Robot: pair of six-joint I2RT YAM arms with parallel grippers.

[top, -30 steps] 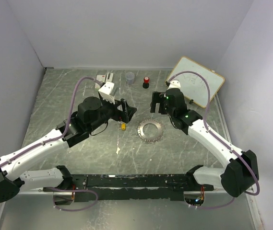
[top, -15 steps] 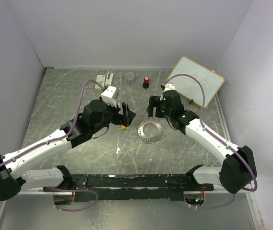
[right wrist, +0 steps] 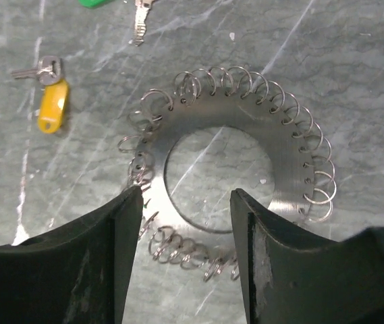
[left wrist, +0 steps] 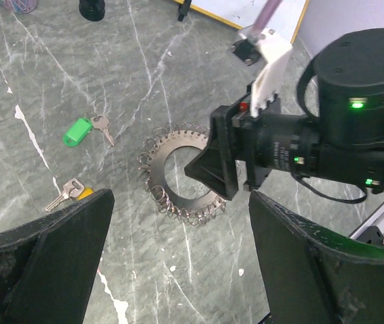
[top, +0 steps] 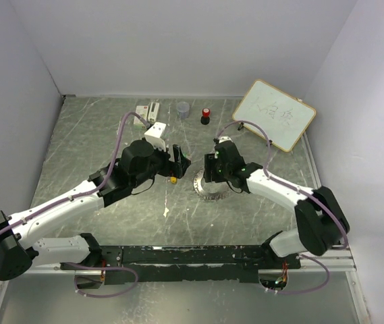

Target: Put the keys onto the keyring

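From above, the keyring (top: 202, 191) is lying flat near the middle of the table (top: 111, 135), and the right jaws are hanging over its 12 o'clock side and hiding that part. The yellow key (top: 173, 179) is lying at 9 o'clock of the keyring, just below the left jaws. At 12 o'clock of the table a grey cup (top: 183, 108) is standing upright; what it is holding I cannot tell. A red-capped knob (top: 206, 116) is standing at the cup's 4 o'clock, and a whiteboard (top: 274, 115) is resting at 2 o'clock of the table.

In the left wrist view, the left jaws are standing wide apart and are gripping nothing. The keyring (left wrist: 178, 138) is lying on the table beyond them. The green key (left wrist: 78, 131) is lying at its 10 o'clock and the yellow key (left wrist: 65, 196) at its 8 o'clock, both apart from it.

In the right wrist view, the right jaws are standing partly open over the 6 o'clock band of the keyring (right wrist: 286, 169), and they are holding nothing. The yellow key (right wrist: 51, 101) is lying at 10 o'clock of the keyring, not touching it.
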